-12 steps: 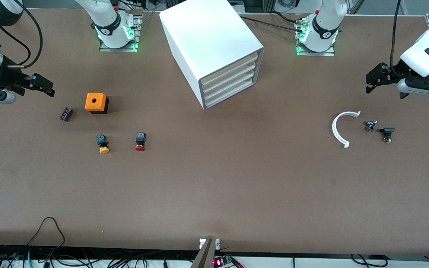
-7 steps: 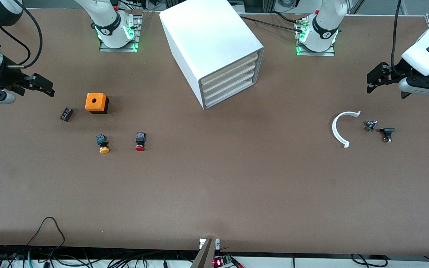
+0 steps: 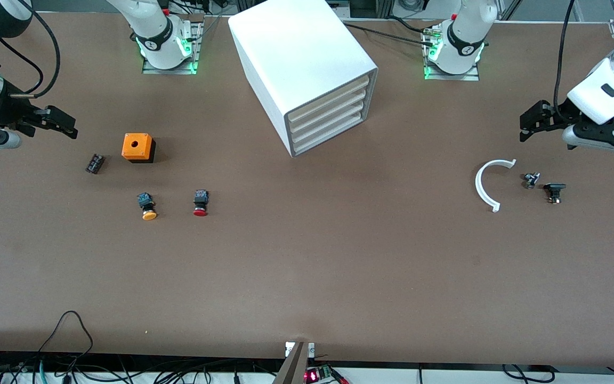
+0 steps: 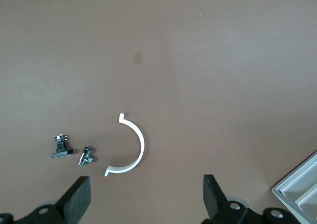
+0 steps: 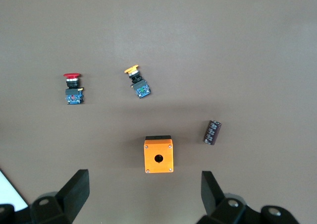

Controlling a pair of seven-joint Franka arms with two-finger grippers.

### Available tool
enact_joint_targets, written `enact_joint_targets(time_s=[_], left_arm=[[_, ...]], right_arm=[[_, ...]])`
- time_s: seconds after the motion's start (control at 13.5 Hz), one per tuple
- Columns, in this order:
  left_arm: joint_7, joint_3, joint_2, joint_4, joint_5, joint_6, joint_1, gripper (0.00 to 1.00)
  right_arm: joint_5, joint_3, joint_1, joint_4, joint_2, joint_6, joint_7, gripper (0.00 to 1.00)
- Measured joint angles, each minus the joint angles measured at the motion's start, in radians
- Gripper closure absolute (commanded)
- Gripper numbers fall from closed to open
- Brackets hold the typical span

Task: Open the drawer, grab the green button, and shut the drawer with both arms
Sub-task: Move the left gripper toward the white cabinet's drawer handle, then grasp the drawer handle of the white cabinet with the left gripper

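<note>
Only real change from a moment ago is the left end effector [image 3: 532, 120]: it has shifted a little, over the desk [image 3: 307, 266] near the white curved clip [image 3: 487, 184], while the right end effector [image 3: 62, 124] hasn't budged over its end by the orange box [image 3: 137, 147] and looks like it's just waiting. My read is the left arm is starting its approach to open the drawer [image 3: 331, 134], so the task has barely begun. Both end effectors are spread wide open with nothing in them; the wrist views show the fingers [image 4: 77, 199] far apart, same for the right ones [image 5: 74, 189]. The drawer is the lowest one in the stack and it's fully closed, flush with the ones above. The green button isn't visible anywhere, so I'd guess it's inside that drawer, but can't confirm. Out on the desk there's only the red-capped button [image 3: 200, 202] and the orange-capped button [image 3: 147, 206], plus the orange box, the white curved clip, a small black part [image 3: 95, 163] and two tiny bits [image 3: 544, 186] too small to identify. No drawer handle that I can make out either.
</note>
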Motion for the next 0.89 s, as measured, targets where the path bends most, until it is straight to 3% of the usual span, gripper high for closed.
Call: enact_joint_targets(time_s=[0.44,0.66,0.89], left_arm=[[0.004,-0.005,0.132,-0.003,-0.028,-0.006,-0.006,0.0],[0.011,-0.004,0.238,-0.041,-0.231,-0.008,-0.006,0.0],[0.085,-0.005,0.342,-0.152,-0.455,0.046,-0.005,0.0]], right_arm=[[0.0,-0.001,0.0,0.0,0.003,0.001,0.0,0.0],[0.0,-0.001,0.0,0.0,0.004,0.006,0.0,0.0],[0.001,-0.002,0.0,0.0,0.004,0.007,0.0,0.0]])
